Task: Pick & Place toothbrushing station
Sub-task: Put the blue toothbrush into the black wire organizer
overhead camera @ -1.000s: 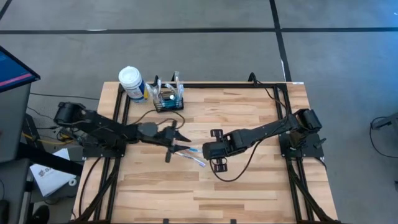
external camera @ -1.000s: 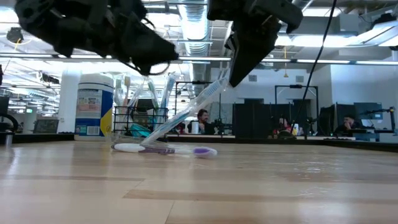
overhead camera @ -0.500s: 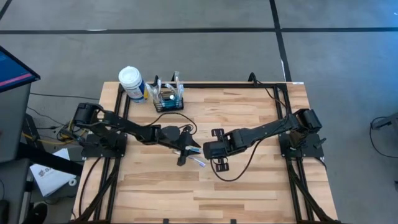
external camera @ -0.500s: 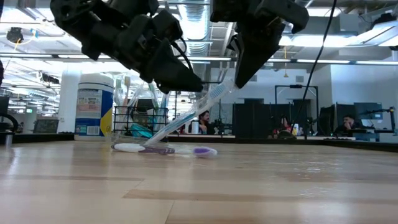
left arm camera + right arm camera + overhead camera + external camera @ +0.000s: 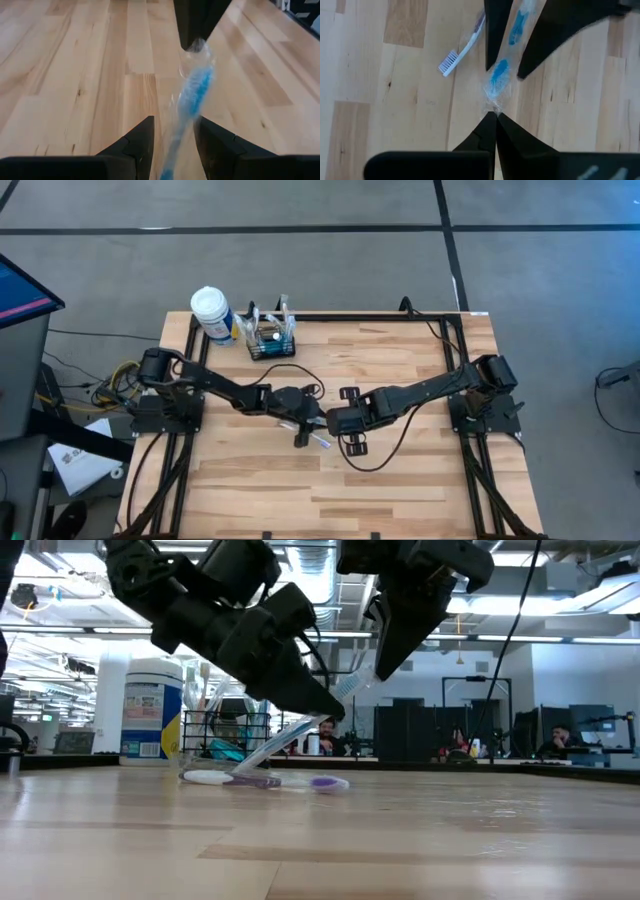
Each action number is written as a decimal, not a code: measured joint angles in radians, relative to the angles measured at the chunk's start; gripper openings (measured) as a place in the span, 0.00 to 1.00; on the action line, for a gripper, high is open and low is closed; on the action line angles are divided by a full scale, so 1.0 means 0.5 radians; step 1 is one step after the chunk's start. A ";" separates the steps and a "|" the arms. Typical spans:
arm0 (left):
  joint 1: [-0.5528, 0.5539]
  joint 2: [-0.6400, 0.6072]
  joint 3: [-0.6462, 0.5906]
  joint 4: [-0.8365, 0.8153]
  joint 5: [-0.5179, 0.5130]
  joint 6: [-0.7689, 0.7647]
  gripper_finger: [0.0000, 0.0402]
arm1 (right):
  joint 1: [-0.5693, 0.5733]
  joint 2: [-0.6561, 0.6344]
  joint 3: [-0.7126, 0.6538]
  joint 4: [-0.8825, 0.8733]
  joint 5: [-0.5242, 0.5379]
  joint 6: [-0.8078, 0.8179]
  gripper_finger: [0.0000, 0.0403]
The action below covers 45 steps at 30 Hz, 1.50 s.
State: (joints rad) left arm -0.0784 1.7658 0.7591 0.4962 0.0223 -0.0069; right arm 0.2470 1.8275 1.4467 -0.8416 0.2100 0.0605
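Observation:
A blue toothbrush in clear wrap (image 5: 192,95) stands tilted over the middle of the table, its lower end (image 5: 240,772) on the wood. My right gripper (image 5: 495,116) is shut on its upper end. My left gripper (image 5: 175,122) is open, and its two fingers stand on either side of the toothbrush's shaft; I cannot tell whether they touch it. The black wire-mesh caddy (image 5: 272,340) stands at the far edge, left of centre, with brushes sticking up from it. My right gripper pinches the crumpled end of the clear wrap (image 5: 494,106) at the toothbrush's upper end between its two fingertips. The fingers come from above, pointing down. The toothbrush hangs slanted below them, with its lower end on the table.
A white and purple toothbrush (image 5: 270,781) lies flat on the table beside the tilted one; it also shows in the right wrist view (image 5: 462,50). A blue-labelled bottle with a white cap (image 5: 211,313) stands left of the caddy. Black frame rails (image 5: 455,350) run along the table's sides.
My left gripper has gone toward the table's right edge and down, toward the tilted toothbrush, until its open fingers stand around the shaft. The toothbrush and my right gripper have stayed in place.

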 joint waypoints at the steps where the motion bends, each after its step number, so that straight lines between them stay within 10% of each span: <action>1: 0.000 0.016 0.016 0.000 -0.001 0.015 0.33 | 0.000 0.000 0.000 0.001 0.000 0.000 0.00; 33: -0.002 0.008 0.079 -0.141 0.017 0.161 0.02 | -0.011 0.000 0.000 0.020 -0.005 -0.077 0.01; 45: 0.012 -0.132 0.081 -0.257 -0.206 0.204 0.02 | -0.098 -0.261 0.000 -0.124 0.002 -0.034 0.26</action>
State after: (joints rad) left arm -0.0725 1.6999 0.7997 0.3678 -0.0807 0.0953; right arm 0.1978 1.6970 1.4467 -0.9038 0.2108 0.0432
